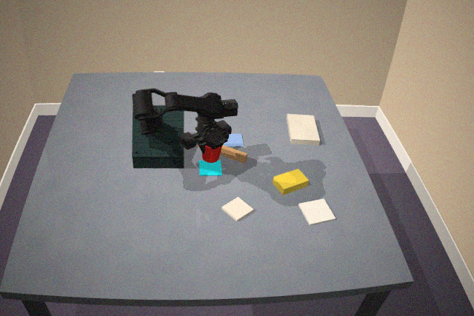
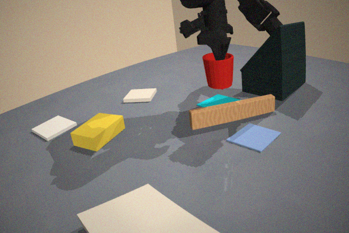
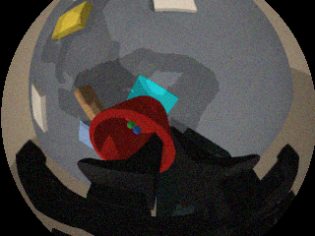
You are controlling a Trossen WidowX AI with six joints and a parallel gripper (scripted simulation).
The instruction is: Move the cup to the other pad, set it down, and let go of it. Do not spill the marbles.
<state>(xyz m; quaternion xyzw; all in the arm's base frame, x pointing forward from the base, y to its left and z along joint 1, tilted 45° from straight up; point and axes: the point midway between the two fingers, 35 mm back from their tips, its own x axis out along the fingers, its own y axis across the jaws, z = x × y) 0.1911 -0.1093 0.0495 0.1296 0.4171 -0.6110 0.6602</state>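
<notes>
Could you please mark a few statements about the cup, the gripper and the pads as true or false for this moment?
1. The gripper grips the red cup by its rim. True.
2. The cup rests on the light blue pad. False: it hangs in the air, above the cyan pad.
3. The wooden bar lies between the two pads. True.
4. The cup is tipped over on its side. False: it is upright.
5. Marbles show inside the cup. True.
</notes>
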